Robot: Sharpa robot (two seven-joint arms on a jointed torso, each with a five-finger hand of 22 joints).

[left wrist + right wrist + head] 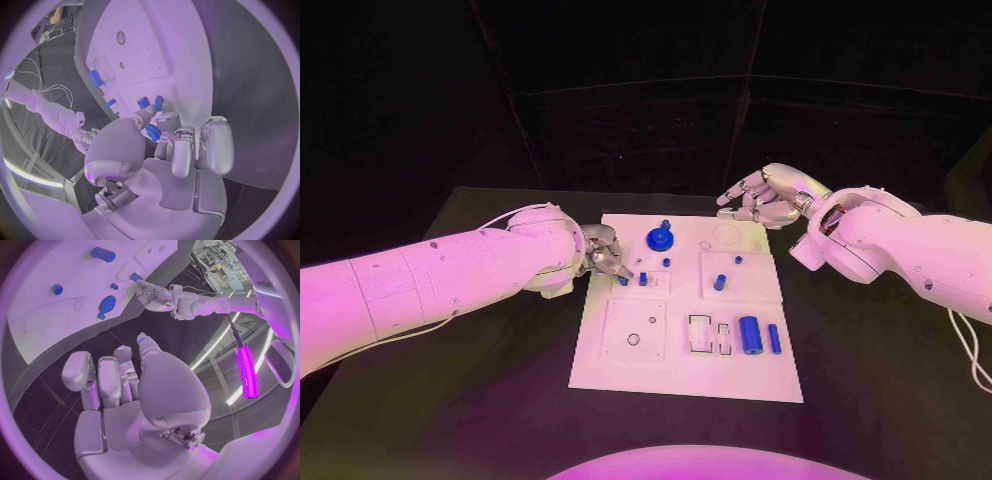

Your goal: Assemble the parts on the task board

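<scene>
Currently, near edge of the task board [682,385]: a fat blue cylinder [749,334] and a slim blue pin [775,338] lie side by side, long axes running near-to-far, beside two rectangular slots [700,334]. Mid-board: small blue pegs [642,279] on the left half, another peg [720,283] on the right half. Left robot hand [602,255] sits at the board's left edge, fingers curled over those left pegs; the left wrist view shows a blue bit at its fingertips [164,139], can't tell if it's actually pinched or just touched. Far end: blue gear [661,238] stands just beyond the left robot hand, toward board centre. Right robot hand [764,198] hovers around the far right corner of the board, fingers loosely curled, holding nothing. Key relation, my read: the pegs and gear lie nearest the left robot hand; the right is well apart from every part, so the left should act.
</scene>
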